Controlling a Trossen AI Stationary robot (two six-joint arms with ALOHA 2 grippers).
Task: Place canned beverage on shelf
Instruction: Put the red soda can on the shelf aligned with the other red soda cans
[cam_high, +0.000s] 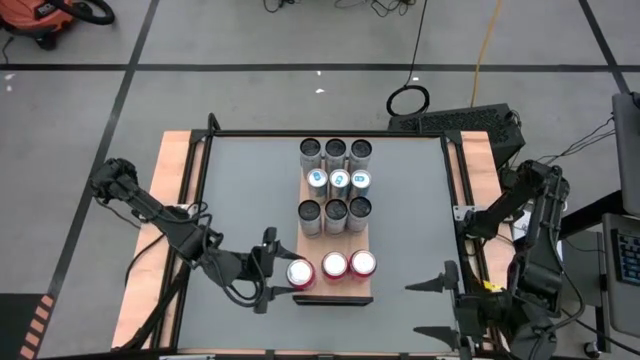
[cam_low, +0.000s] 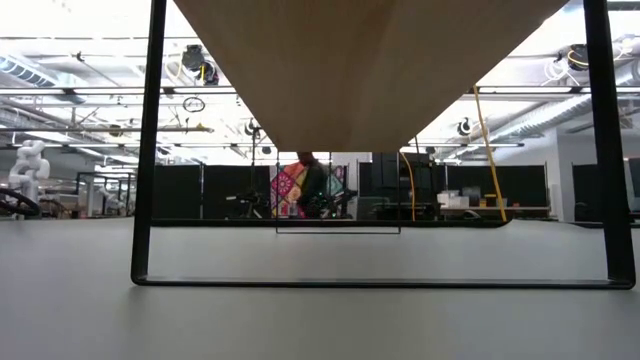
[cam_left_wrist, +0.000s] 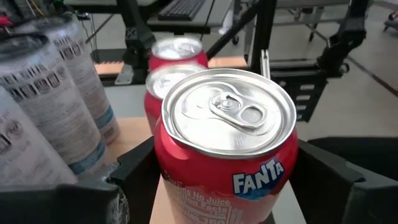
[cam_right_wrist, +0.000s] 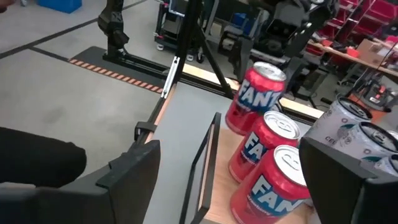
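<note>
A: Where is the Fanta can right now?

B: It is still held in the air, at the left end of the front row, with the left gripper clamped around its red body. In the left wrist view the dark fingers sit on either side of the can, silver top and pull tab facing up.

A: And the rest of that row?

B: Two more red Fanta cans stand just beside it, in a line along the shelf's front edge. Behind them are three rows of three: grey cans, then blue-topped cans, then another row of grey cans at the far end.

A: What about the shelf itself?

B: It is a light wood-grain board with dark edges, raised above the middle of the grey bench.

A: And the other arm?

B: The right gripper waits over the bench's right front corner, well apart from the shelf, fingers spread and holding nothing.
</note>
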